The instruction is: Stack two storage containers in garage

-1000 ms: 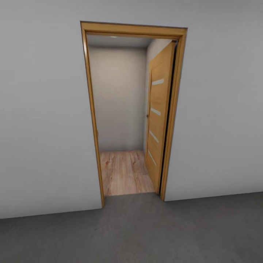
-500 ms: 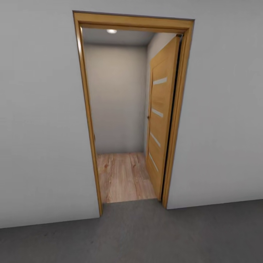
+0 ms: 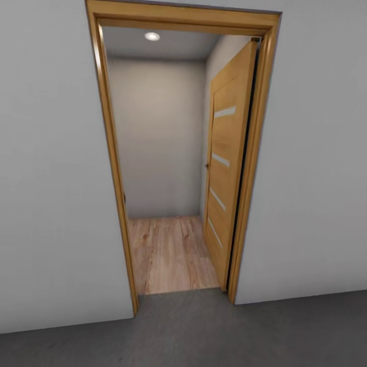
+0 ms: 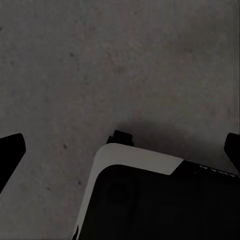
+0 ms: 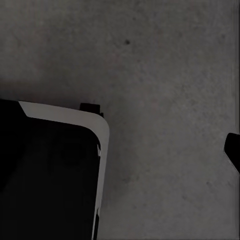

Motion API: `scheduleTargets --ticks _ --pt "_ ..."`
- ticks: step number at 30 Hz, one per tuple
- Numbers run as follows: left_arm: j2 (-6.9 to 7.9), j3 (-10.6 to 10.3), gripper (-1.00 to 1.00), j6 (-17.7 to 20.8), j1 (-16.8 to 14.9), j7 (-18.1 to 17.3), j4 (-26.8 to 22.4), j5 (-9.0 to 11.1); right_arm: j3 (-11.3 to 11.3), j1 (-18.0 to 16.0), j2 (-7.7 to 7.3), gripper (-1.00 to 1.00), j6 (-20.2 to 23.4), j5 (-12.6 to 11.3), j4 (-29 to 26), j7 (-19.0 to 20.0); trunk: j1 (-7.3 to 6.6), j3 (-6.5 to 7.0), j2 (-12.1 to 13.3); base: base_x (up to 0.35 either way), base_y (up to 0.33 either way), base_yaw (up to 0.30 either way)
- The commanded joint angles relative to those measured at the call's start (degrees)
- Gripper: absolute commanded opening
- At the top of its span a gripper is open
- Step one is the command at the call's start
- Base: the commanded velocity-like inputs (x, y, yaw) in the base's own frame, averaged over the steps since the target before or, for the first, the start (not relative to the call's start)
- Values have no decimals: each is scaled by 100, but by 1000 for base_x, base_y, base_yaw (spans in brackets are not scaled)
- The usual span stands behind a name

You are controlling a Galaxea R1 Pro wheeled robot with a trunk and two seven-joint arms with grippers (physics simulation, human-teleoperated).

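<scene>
Robot stands on the dark grey concrete floor point(image 3: 204, 336) of the garage, facing an open doorway with a wooden door frame point(image 3: 109, 168); past the frame a light wood plank floor point(image 3: 171, 255) runs to a pale back wall point(image 3: 158, 137), and the wooden door point(image 3: 227, 163) is swung inward against the frame's right jamb. Neither storage container appears in these views, so where they sit cannot be told; judging by the empty claws the robot is likely heading out to fetch one. Left claw point(image 4: 120, 150) looks spread, dark fingertips point(image 4: 11, 147) at opposite edges of its wrist view with nothing between, hanging over concrete above the robot's base point(image 4: 150, 200). Right claw point(image 5: 120, 150) shows one fingertip point(image 5: 232, 147) only, so whether it is spread or pressed together I cannot tell. Risk: the opening looks narrow for the base and both arms, so a slightly off-centre approach could clip a jamb or the door's edge; the step from concrete to planks at the frame's foot may also jolt it. Versus the earlier frames, the frame looms larger and its top has slid up to the picture's edge, and a ceiling light point(image 3: 152, 36) beyond the frame shows more clearly, so the camera has moved closer, not the door
</scene>
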Motion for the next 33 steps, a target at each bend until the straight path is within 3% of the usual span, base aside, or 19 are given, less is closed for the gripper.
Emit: scheduleTargets --ticks 1,9,24,33 --pt "-1 25 100 -19 -5 5 5 8 46 -5 3 100 -22 -29 12 -5 4 -8 -5 317 -80 0" --pt "-1 27 100 -19 -5 6 5 9 46 -5 -1 100 -47 -29 12 -13 4 -8 -5 317 -81 21" --pt "-1 31 100 -19 -5 9 5 8 37 -5 -7 100 -66 -38 12 -21 4 -8 -5 317 -28 243" --pt "-1 27 100 -19 -5 13 5 9 43 -5 -27 100 -66 -25 12 -1 4 -8 -5 317 0 49"
